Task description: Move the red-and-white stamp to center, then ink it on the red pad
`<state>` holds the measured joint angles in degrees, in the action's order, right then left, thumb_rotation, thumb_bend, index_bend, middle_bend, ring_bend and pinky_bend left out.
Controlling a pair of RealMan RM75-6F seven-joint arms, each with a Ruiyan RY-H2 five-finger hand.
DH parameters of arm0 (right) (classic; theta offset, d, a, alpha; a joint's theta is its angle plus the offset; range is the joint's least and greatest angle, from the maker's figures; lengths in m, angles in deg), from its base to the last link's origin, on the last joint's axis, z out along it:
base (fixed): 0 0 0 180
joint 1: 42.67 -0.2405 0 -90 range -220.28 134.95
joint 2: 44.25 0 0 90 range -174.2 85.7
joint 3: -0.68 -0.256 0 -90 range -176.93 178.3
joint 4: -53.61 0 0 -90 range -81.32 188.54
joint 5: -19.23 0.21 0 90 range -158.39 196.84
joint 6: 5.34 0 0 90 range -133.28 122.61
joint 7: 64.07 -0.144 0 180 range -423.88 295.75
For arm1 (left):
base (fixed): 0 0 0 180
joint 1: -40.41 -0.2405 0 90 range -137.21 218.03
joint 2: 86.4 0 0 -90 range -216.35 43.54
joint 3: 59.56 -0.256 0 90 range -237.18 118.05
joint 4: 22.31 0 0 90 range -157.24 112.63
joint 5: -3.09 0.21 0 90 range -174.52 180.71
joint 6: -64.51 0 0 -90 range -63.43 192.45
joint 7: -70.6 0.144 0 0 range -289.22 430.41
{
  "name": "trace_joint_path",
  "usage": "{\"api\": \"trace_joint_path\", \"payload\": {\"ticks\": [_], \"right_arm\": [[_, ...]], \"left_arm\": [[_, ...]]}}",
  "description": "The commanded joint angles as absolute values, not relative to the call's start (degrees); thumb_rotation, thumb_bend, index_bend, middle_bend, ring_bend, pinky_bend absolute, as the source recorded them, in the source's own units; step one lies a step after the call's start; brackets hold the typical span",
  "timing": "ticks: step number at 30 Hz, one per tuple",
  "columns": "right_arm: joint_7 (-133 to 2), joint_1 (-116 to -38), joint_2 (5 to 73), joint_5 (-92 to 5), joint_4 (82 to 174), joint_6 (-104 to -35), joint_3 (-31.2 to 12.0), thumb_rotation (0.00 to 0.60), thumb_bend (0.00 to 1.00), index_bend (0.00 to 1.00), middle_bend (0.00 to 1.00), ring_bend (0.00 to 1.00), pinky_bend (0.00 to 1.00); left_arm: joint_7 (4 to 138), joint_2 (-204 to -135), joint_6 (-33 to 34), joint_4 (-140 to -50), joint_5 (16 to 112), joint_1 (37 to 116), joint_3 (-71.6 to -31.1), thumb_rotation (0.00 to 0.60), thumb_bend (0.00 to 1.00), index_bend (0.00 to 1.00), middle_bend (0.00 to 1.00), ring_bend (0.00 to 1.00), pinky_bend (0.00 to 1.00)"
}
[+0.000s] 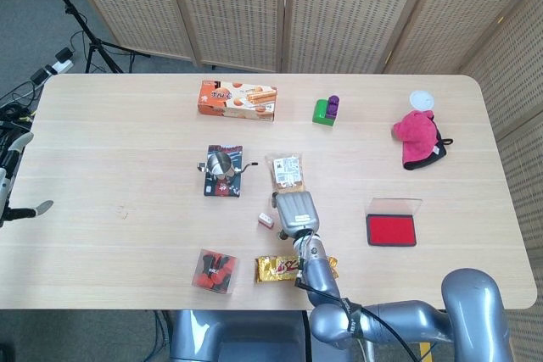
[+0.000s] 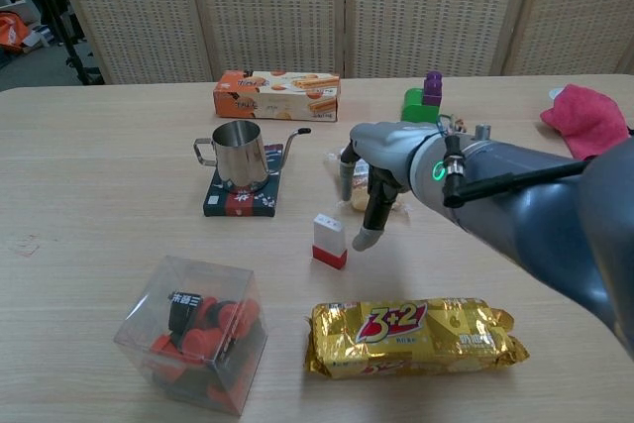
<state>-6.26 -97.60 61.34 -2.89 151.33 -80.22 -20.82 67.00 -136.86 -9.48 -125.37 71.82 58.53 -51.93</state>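
The right hand (image 2: 381, 170) hangs just beside the stamp (image 2: 330, 241) with fingers apart and empty, so a careless close could tip it over.

Overhead view of a wooden table (image 1: 127, 142) with a robot hand beside a small stamp.
The right hand (image 1: 293, 212) hangs just right of the red-and-white stamp (image 1: 266, 220), fingers pointing left, holding nothing. The red pad (image 1: 391, 229) lies well apart to the right, lid open. A gold snack packet (image 1: 275, 268) sits below the hand.
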Motion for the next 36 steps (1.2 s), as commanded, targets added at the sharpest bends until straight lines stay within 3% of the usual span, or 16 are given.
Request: {"api": "trace_joint_path", "payload": {"ticks": [1, 17, 27, 36], "right_arm": [[-6.9, -98.2, 62.2, -2.4, 150.1, -80.3, -21.4, 0.6, 0.12, 0.4, 0.89, 0.98, 1.0], [-8.9, -100.1, 66.6, -1.5, 145.1, -81.4, -22.5, 0.6, 0.19, 0.44, 0.91, 0.99, 1.0], [-9.0, -101.1, 69.3, 1.6, 142.0, -81.8, -25.4, 0.6, 0.26, 0.46, 0.91, 0.99, 1.0], [-8.2, -101.7, 70.3, 2.8, 140.6, -82.2, -26.2, 0.6, 0.26, 0.46, 0.91, 0.99, 1.0]], "left_arm": [[67.0, -136.9, -9.3, -125.4, 71.8, 58.5, -51.8, 0.6, 0.05, 0.0, 0.0, 0.0, 0.0], [66.8, -136.7, -7.9, -125.1, 71.6, 58.2, -50.9, 0.6, 0.06, 0.0, 0.0, 0.0, 0.0], [66.5, -136.5, -7.1, -125.2, 71.5, 58.0, -50.5, 0.6, 0.07, 0.0, 0.0, 0.0, 0.0], [66.2, -136.2, -6.9, -125.2, 71.4, 57.7, -50.1, 0.6, 0.07, 0.0, 0.0, 0.0, 0.0]]}}
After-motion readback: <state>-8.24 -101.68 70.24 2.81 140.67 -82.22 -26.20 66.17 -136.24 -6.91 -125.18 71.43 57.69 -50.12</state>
